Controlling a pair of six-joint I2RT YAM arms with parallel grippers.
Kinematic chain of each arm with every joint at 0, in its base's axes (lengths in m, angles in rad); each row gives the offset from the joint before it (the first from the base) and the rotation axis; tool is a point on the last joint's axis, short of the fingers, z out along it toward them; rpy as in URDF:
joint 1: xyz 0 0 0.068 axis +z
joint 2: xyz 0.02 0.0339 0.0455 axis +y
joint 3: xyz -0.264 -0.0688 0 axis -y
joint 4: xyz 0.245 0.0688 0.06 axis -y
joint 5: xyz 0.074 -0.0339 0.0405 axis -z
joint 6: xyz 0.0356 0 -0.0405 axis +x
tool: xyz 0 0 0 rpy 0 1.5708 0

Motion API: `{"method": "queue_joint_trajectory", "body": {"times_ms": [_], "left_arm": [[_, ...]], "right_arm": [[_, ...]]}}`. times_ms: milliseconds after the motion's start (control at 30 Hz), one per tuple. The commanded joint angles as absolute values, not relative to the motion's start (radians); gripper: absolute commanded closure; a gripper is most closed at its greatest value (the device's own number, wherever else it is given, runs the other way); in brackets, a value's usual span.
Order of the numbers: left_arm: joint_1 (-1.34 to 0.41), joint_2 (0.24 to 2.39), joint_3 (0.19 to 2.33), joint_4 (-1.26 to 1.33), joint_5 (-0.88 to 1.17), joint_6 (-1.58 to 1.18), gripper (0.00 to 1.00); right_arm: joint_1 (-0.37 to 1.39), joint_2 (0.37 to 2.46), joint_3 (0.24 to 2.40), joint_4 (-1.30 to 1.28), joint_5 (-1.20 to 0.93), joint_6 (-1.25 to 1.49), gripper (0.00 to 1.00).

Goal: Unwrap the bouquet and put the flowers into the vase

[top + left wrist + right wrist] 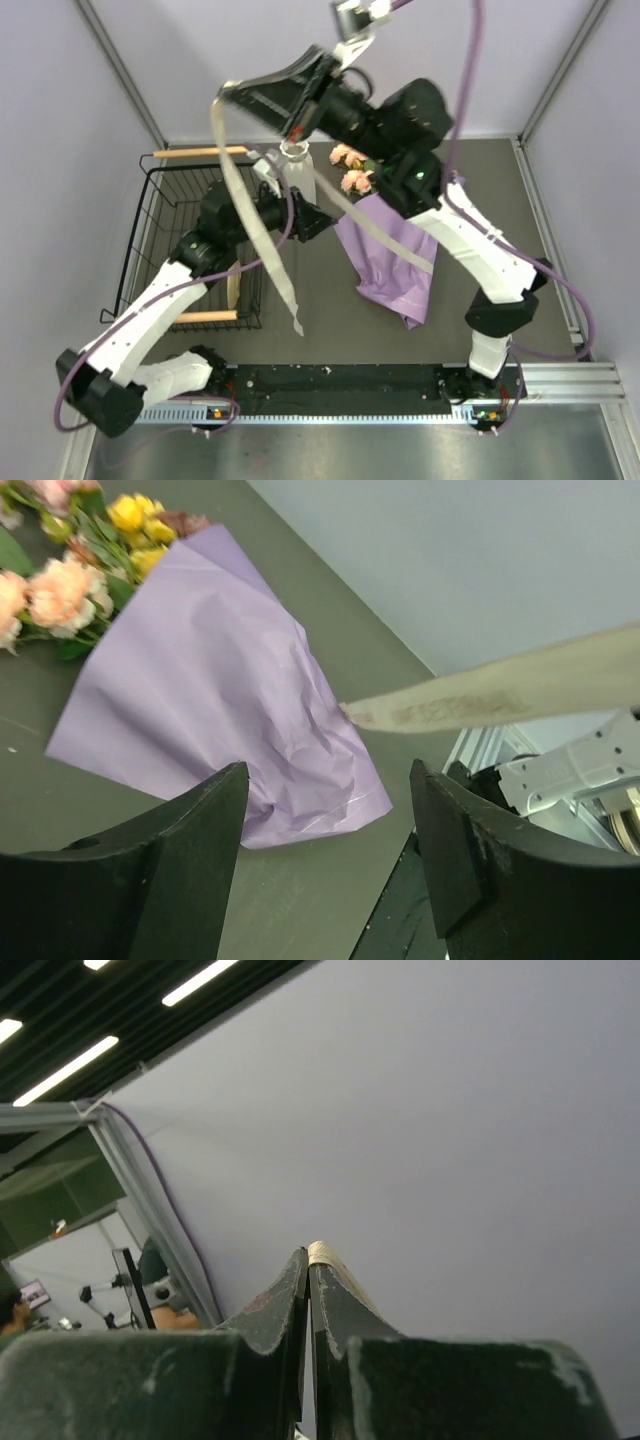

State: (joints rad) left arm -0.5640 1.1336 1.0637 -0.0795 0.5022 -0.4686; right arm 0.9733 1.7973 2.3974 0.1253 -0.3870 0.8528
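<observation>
The bouquet's lilac wrap [392, 262] lies on the table right of centre, with pink and peach flowers [351, 170] at its far end. In the left wrist view the wrap [215, 685] and the flowers [62, 588] lie ahead. My right gripper [228, 92] is raised high and shut on the cream ribbon [262, 245]. One strand hangs down, and another runs across to the wrap. The ribbon's fold [326, 1254] shows at the fingertips of the right gripper [309, 1258]. My left gripper [318, 222] [330, 785] stands open and empty beside the wrap. The white ribbed vase [296, 165] stands behind it, partly hidden.
A black wire basket [165, 215] with wooden handles stands at the left of the table. The right arm's links [470, 250] reach over the wrap's right side. A metal rail [350, 385] runs along the near edge.
</observation>
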Motion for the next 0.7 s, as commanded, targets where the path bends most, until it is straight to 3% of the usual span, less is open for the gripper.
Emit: {"method": "queue_joint_trajectory", "body": {"times_ms": [0,67,200,467,667], "left_arm": [[-0.528,0.996,1.023,-0.101,0.427,-0.454,0.27],[-0.511,0.948,1.006,-0.126,0.407,-0.449,0.25],[-0.500,0.911,1.000,-0.176,0.354,-0.431,0.23],[-0.489,0.963,0.966,-0.169,0.331,-0.442,0.21],[-0.489,1.041,0.983,-0.137,0.356,-0.446,0.12]], "right_arm": [[1.063,1.819,2.425,0.182,-0.377,0.730,1.00],[1.063,1.793,2.372,0.189,-0.382,0.712,1.00],[1.065,1.646,2.054,0.192,-0.292,0.608,1.00],[1.063,1.190,1.486,0.163,0.021,0.378,1.00],[1.054,0.959,1.275,0.081,0.228,0.290,1.00]]}}
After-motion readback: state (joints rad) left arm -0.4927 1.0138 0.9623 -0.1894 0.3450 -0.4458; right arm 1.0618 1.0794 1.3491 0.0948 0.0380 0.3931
